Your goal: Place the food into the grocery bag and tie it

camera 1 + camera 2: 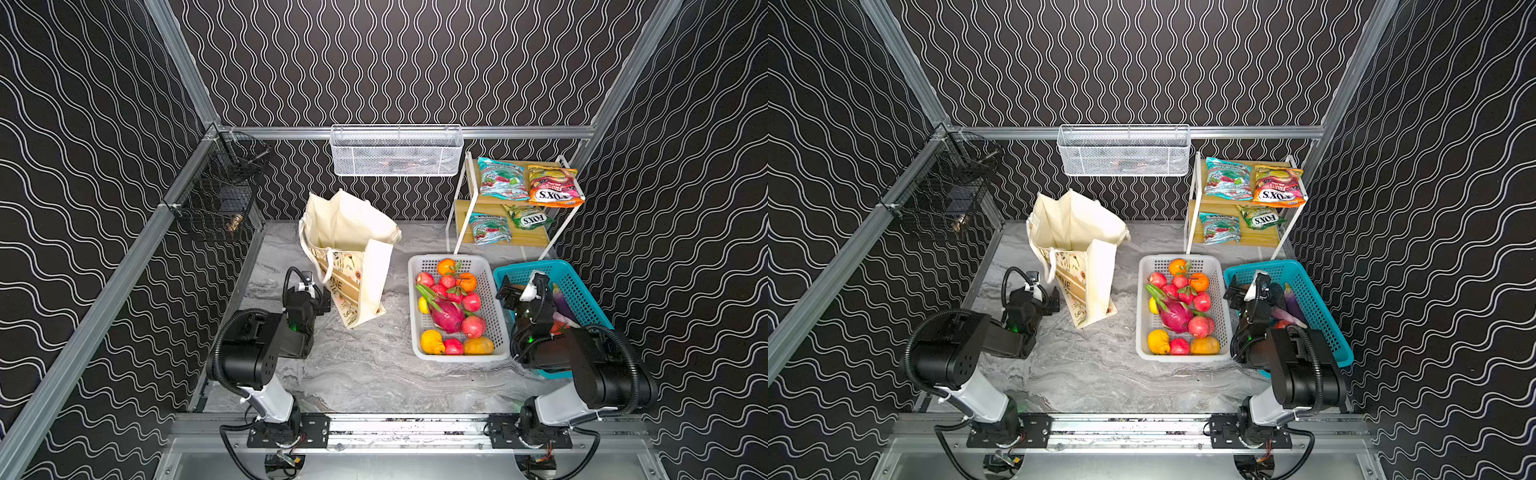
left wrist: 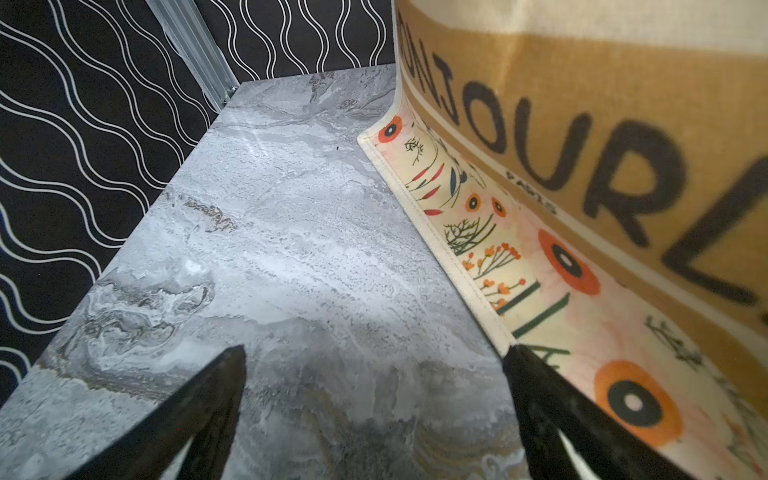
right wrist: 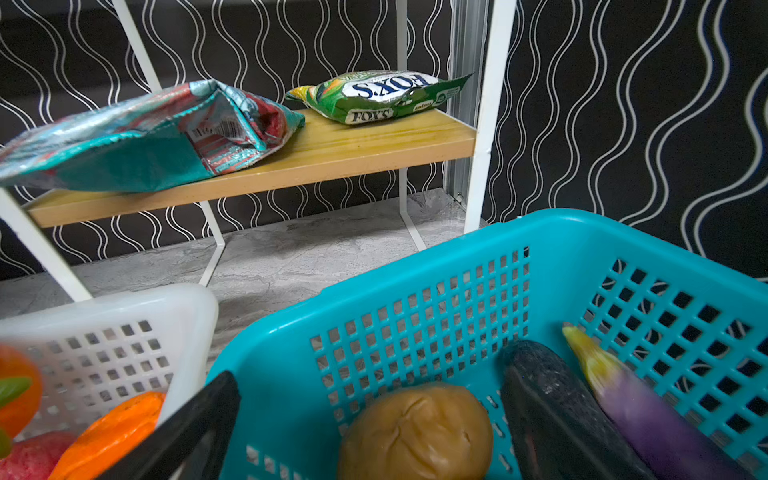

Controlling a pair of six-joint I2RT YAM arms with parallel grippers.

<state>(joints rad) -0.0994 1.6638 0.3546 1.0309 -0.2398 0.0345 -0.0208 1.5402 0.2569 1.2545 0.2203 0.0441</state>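
The left gripper (image 2: 374, 353) hangs low over the grey marble table (image 2: 270, 249), its two black fingers spread wide with nothing between them. One finger sits just beside the bottom corner of the grocery bag (image 2: 582, 166); whether it touches the cloth is unclear. The bag is a cream canvas tote with orange flowers and a tan band of dark letters. In both top views it stands upright at the left middle of the table with its mouth open and a white strap hanging down its printed side. The right gripper (image 1: 504, 291) hovers over the near left edge of a teal basket (image 1: 577, 286), holding nothing. Its wrist view shows both fingers, and the jaws stand wide apart. Inside that basket lie a dark eggplant (image 3: 552, 407), a purple eggplant (image 3: 648, 411) and a round brown piece (image 3: 415, 432). Just left of it, a white basket (image 1: 457, 264) holds a magenta dragon fruit (image 1: 444, 316), oranges, red fruit and yellow pieces. Behind both baskets, a small white shelf (image 1: 490, 203) carries an orange candy packet (image 1: 555, 187) and a teal candy packet (image 1: 500, 178) on top, with two more packets below.
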